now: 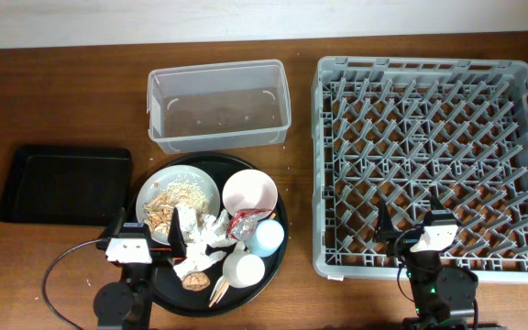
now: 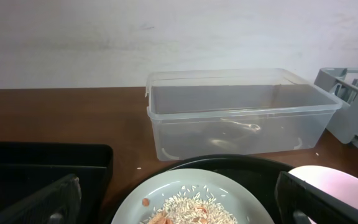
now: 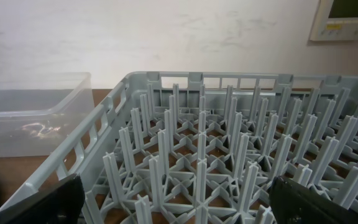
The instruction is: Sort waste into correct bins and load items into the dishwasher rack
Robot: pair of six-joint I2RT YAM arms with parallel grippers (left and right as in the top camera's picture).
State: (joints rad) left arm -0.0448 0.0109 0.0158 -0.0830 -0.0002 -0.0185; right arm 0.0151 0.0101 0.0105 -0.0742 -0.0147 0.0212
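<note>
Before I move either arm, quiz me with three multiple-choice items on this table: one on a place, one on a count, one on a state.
1. In the overhead view, where does the clear tub stand relative to the rack?
A) to its left
B) to its right
C) inside it

2. How many cups stand on the round black tray?
A) one
B) two
C) four

3. What state is the rack in?
A) empty
B) half loaded
C) full

Answers:
1 A: the tub sits apart from the rack, off its left wall.
2 B: a white cup and a light blue cup are the only cups there.
3 A: the overhead and right wrist views show only bare pegs.
</note>
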